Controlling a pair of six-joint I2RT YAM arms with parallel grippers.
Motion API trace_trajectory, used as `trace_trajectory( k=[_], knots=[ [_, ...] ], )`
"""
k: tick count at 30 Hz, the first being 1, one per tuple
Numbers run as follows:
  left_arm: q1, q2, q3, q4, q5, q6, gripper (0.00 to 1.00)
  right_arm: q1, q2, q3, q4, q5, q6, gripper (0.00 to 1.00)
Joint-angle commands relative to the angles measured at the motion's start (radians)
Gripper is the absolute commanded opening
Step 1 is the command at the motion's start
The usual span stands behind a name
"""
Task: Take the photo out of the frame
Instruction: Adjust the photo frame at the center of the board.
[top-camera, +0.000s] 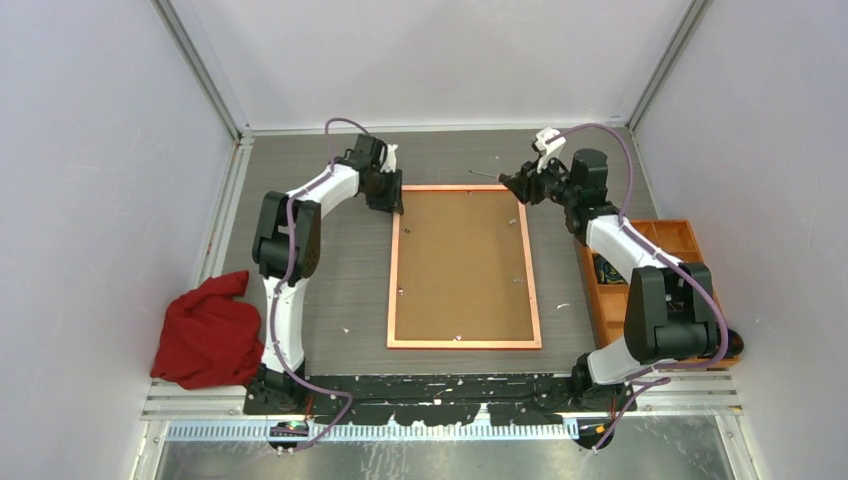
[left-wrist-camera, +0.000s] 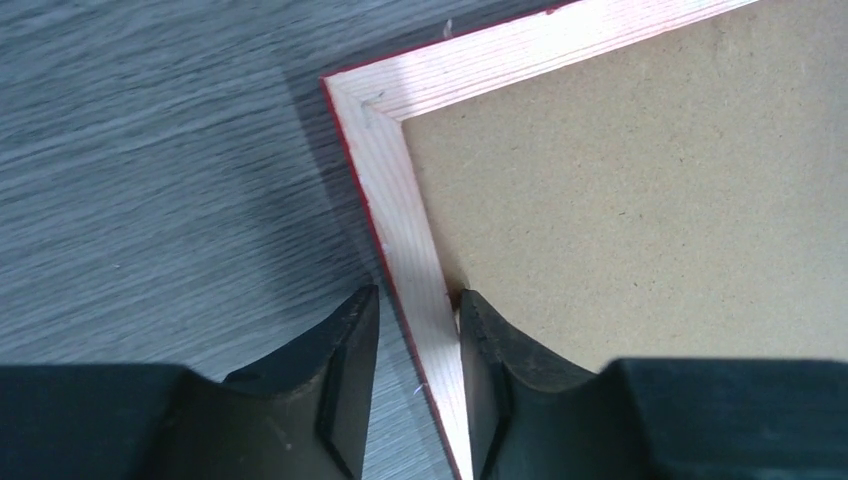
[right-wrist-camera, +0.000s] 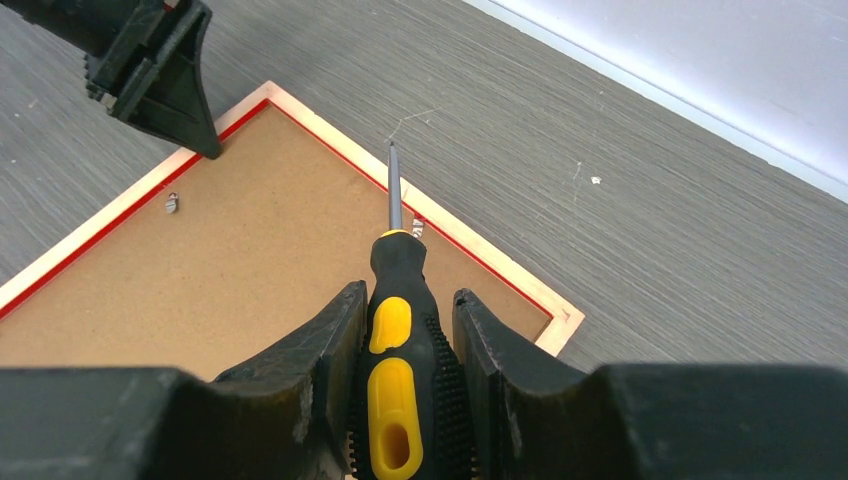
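Note:
The frame (top-camera: 393, 270) lies face down in the middle of the table, its pale back rim around a brown backing board (top-camera: 462, 265). The photo is hidden under the board. My left gripper (top-camera: 388, 205) is at the frame's far left corner. In the left wrist view (left-wrist-camera: 417, 300) its jaws straddle the left rail (left-wrist-camera: 400, 170), the inner finger touching the rail and the outer finger a little off it. My right gripper (top-camera: 515, 185) is shut on a black and yellow screwdriver (right-wrist-camera: 400, 330), whose tip points at the frame's far rail (right-wrist-camera: 470, 240).
Small metal clips (right-wrist-camera: 172, 203) sit on the board near the rail, one beside the screwdriver tip (right-wrist-camera: 417, 228). A red cloth (top-camera: 205, 330) lies at the left. An orange compartment tray (top-camera: 690, 240) stands at the right, under the right arm.

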Motion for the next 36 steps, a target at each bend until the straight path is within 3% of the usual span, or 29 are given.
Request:
trace_trajectory(
  k=[1, 11, 20, 27, 36],
  knots=[
    [-0.019, 0.032, 0.043, -0.055, -0.067, 0.030, 0.34, -0.031, -0.061, 0.004, 0.050, -0.081, 0.046, 0.01],
    [-0.038, 0.071, 0.089, -0.097, -0.104, 0.137, 0.16, -0.071, -0.048, 0.017, -0.004, -0.200, 0.051, 0.01],
    [-0.063, 0.087, 0.129, -0.144, -0.131, 0.290, 0.03, -0.099, -0.041, 0.007, -0.049, -0.255, -0.063, 0.01],
    [-0.064, 0.119, 0.182, -0.195, -0.025, 0.348, 0.02, -0.098, -0.033, -0.002, -0.078, -0.218, -0.116, 0.01],
    [-0.064, 0.137, 0.210, -0.237, 0.062, 0.394, 0.01, -0.119, -0.054, 0.000, -0.210, -0.212, -0.301, 0.01]
  ],
)
